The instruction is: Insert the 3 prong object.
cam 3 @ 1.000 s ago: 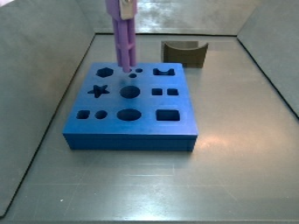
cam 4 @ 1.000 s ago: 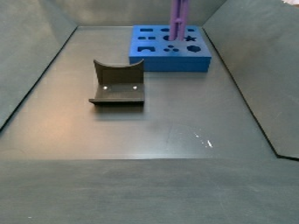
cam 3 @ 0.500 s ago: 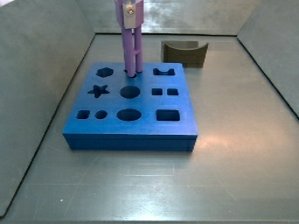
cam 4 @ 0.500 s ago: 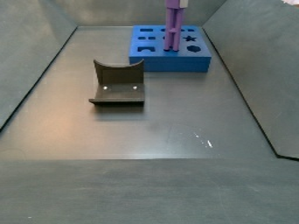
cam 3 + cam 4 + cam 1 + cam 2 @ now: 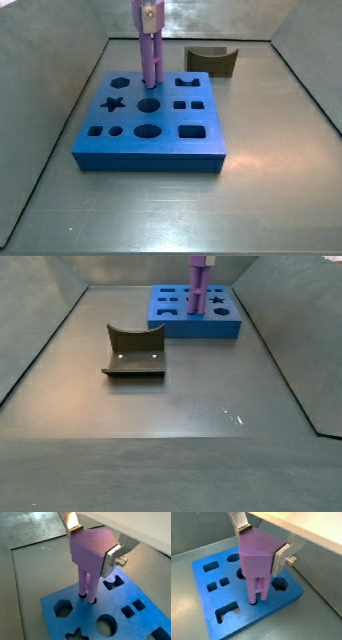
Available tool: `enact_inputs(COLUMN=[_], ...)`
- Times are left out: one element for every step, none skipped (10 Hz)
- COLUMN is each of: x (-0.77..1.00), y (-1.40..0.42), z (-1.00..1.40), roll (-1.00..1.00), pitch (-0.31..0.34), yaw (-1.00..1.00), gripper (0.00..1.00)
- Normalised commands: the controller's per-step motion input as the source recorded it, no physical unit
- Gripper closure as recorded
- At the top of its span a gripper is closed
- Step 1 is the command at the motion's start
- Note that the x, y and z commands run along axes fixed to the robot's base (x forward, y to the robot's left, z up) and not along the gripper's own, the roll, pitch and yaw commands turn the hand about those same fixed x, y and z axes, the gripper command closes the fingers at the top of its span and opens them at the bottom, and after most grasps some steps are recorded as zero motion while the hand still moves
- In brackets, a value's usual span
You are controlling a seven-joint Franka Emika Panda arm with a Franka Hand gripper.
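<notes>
— Where do I see the tool now?

— I see the tool [image 5: 264, 548] above the blue block [image 5: 211, 607]; its silver fingers [image 5: 115, 556] are closed on the 3 prong object [image 5: 90, 549], which stands upright.

— And the rod ends?

— I see them at the small holes near the hexagon hole; the olive-brown curved block [image 5: 134, 352] sits well apart on the tabletop [image 5: 174, 426].

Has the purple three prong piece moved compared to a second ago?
Yes. In a side view the 3 prong object, held in the claw, has shifted right and lower against the blue block; its tips now meet the small holes near the hexagon hole.
</notes>
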Motion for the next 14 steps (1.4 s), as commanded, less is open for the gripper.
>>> enact_inputs(x=[0.00,0.00,-0.06,-0.03,0.00,0.11,0.08,0.03,0.00,0.04,0.09,0.10,0.09,0.03], y=[-0.19,-0.06,0.02,0.16,0.19,0.10,0.05,0.00,-0.05,-0.11,-0.09,-0.03,0.00,0.00], z=[-0.27,-0.30,-0.35,-0.29,-0.25,-0.32,-0.37,-0.44,-0.47,-0.43,-0.43,-0.45,-0.50,-0.56], roll=[0.00,0.00,0.06,0.05,0.04,0.04,0.07,0.07,0.01,0.01,0.03,0.04,0.04,0.07], pitch=[-0.090,-0.106,-0.163,-0.109,-0.044,-0.037,-0.066,-0.114,-0.159,-0.139,-0.120,-0.116,-0.124,-0.154], yaw=[0.26,0.31,0.35,0.29,0.21,0.17,0.15,0.17,0.26,0.32,0.33,0.29,0.18,0.12], gripper=[1.00,1.00,1.00,1.00,1.00,1.00,1.00,1.00,1.00,1.00,1.00,1.00,1.00,1.00])
